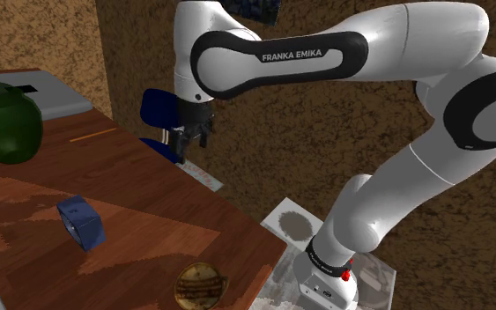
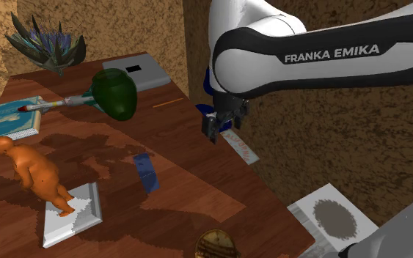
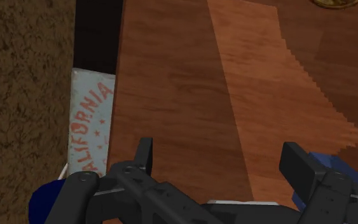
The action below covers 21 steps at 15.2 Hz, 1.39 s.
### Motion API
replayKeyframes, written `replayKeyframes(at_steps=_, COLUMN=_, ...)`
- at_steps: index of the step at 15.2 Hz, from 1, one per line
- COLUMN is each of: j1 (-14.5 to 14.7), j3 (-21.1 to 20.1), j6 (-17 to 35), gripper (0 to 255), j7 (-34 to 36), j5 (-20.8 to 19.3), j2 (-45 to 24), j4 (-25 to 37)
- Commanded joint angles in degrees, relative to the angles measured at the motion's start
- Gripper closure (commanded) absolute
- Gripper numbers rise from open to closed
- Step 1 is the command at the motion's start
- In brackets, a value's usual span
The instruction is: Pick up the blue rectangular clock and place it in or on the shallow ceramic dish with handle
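The blue rectangular clock (image 1: 80,222) lies on the wooden table (image 1: 149,202), toward the shoulder view's left of the middle. In the second exterior view the clock (image 2: 146,172) is dark blue and flat. The shallow dish (image 1: 200,284) is round and brownish-gold and sits at the table's near corner (image 2: 217,245). My gripper (image 1: 191,143) hangs open over the table's edge, well above and apart from both things (image 2: 216,130). In the wrist view the gripper (image 3: 222,162) holds nothing; the clock (image 3: 337,167) peeks out behind one finger, and the dish (image 3: 339,2) lies farther off.
A dark green vase (image 2: 115,94), a grey box (image 2: 140,71), a book (image 2: 6,117), a plant (image 2: 47,42) and an orange figurine (image 2: 39,172) on a white base stand on the table. A "California" plate (image 3: 91,121) and a blue chair (image 1: 159,110) lie beyond the edge.
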<state>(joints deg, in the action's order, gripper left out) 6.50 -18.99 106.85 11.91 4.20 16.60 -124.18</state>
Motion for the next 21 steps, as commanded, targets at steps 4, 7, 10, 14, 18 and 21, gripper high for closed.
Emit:
replayKeyframes(at_steps=4, j1=1.1, j3=-3.9, j6=4.0, gripper=0, j7=5.7, j5=-2.4, j2=-9.8, j4=5.7)
replayKeyframes(at_steps=7, j1=2.1, j3=-5.7, j6=5.5, gripper=0, j7=9.3, j5=-4.8, j2=-16.1, j4=10.0)
replayKeyframes(at_steps=10, j1=3.7, j3=-6.9, j6=6.4, gripper=0, j7=12.9, j5=-7.8, j2=-22.7, j4=15.1)
replayKeyframes(at_steps=14, j1=6.6, j3=-7.6, j6=6.6, gripper=0, j7=17.3, j5=-12.0, j2=-31.8, j4=23.1)
replayKeyframes(at_steps=18, j1=10.6, j3=-7.2, j6=5.5, gripper=0, j7=20.7, j5=-15.9, j2=-41.1, j4=32.7)
replayKeyframes(at_steps=21, j1=14.1, j3=-6.5, j6=3.8, gripper=0, j7=22.5, j5=-18.4, j2=-48.4, j4=41.3)
